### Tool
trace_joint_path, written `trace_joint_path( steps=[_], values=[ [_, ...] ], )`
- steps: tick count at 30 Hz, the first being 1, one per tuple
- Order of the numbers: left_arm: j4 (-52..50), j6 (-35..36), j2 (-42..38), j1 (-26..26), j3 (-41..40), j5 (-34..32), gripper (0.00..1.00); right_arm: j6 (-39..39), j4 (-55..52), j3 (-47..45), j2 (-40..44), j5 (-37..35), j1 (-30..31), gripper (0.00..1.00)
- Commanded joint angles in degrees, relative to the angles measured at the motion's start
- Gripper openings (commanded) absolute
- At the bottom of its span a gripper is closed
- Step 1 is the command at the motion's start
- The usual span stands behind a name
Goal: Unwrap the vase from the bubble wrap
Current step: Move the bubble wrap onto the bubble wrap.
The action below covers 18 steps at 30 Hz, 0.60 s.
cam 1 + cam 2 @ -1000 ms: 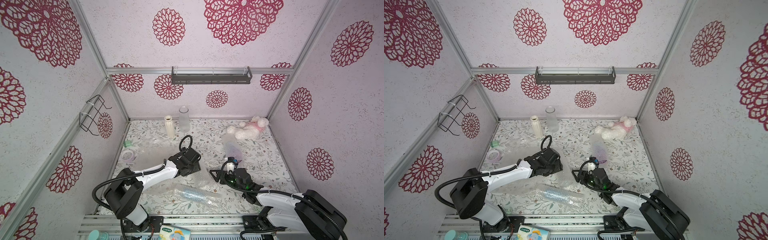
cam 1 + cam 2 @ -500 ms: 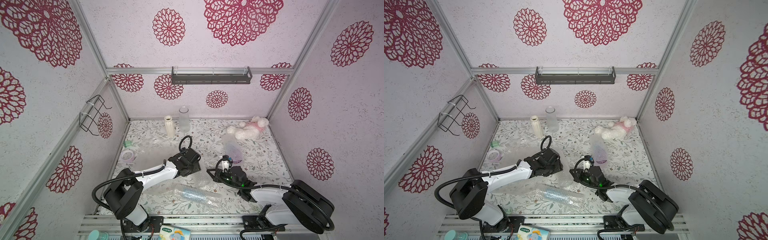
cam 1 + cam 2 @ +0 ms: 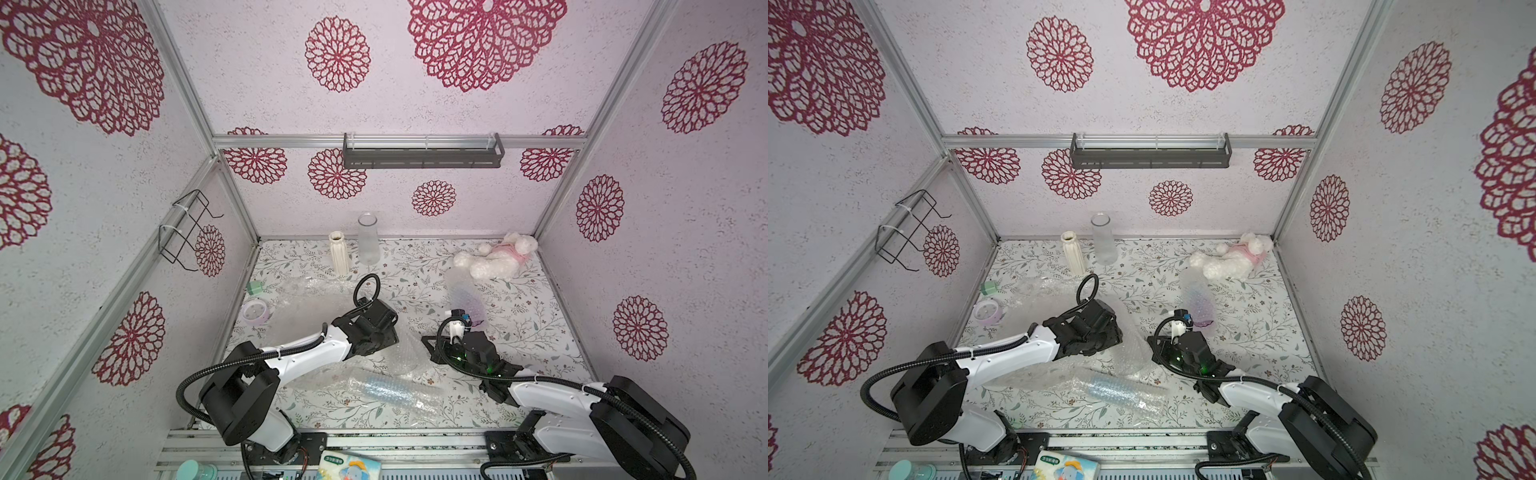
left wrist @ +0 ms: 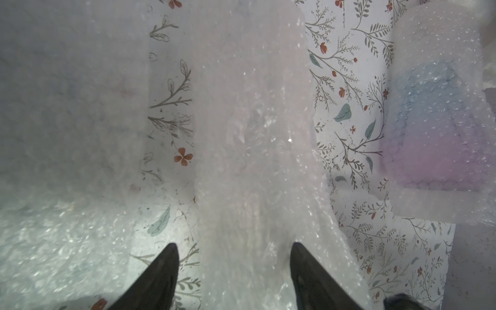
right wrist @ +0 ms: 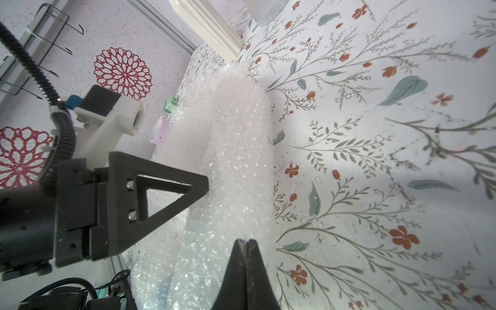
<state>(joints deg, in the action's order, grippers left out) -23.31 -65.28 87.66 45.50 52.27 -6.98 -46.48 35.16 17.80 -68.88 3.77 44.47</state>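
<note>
Near the middle of the floral table (image 3: 523,332), a crumpled sheet of bubble wrap (image 3: 409,353) stands up in a ridge between the two arms. It shows in both top views.

The left gripper (image 4: 233,243) comes in from the left with its jaws apart, straddling that ridge. In the left wrist view the wrap fills most of the gap between the fingers, and a strip of tabletop shows beside one of them.

The right gripper (image 5: 245,241) faces it from the right with its jaws pressed together, the tips right against the edge of the sheet. I cannot tell whether any film is caught between them.

Just nearer than the grippers, a pale-blue wrapped vase (image 3: 386,392) lies on its side close to the near edge. A second wrapped bundle (image 3: 465,297), tinted blue and purple, lies farther back on the right.

Against the far wall stand a cream ribbed vase (image 3: 340,257) and a frosted glass vase (image 3: 368,243) side by side. A white plush toy (image 3: 496,262) lies in the far right corner. A roll of tape (image 3: 257,311) and a small green block (image 3: 254,287) sit by the left wall.
</note>
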Motion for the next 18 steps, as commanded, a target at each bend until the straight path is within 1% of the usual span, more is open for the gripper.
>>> trace_joint_path(
  steps=[1, 10, 13, 15, 18],
  values=[
    [-5.3, -0.6, 0.3, 0.2, -2.2, -0.1, 0.68, 2.1, -0.1, 1.1, 1.6, -3.1, 0.3, 0.0],
    [-4.5, -1.1, -0.3, 0.2, -3.1, -0.5, 0.68, 2.3, 0.1, 0.4, 1.2, -4.5, 0.3, 0.0],
    [-3.7, -1.0, -0.4, 0.2, -3.2, -0.4, 0.68, 3.1, -0.1, 0.9, 1.7, -4.0, 0.3, 0.0],
    [-3.5, -0.5, -0.2, 0.1, -2.6, -0.4, 0.68, 4.5, -1.3, 1.6, 3.0, -3.8, 0.3, 0.15],
    [-2.9, 0.2, 0.3, 0.1, -1.5, -0.1, 0.68, 8.2, -4.4, 2.8, 6.7, -4.4, 0.3, 0.44]
  ],
)
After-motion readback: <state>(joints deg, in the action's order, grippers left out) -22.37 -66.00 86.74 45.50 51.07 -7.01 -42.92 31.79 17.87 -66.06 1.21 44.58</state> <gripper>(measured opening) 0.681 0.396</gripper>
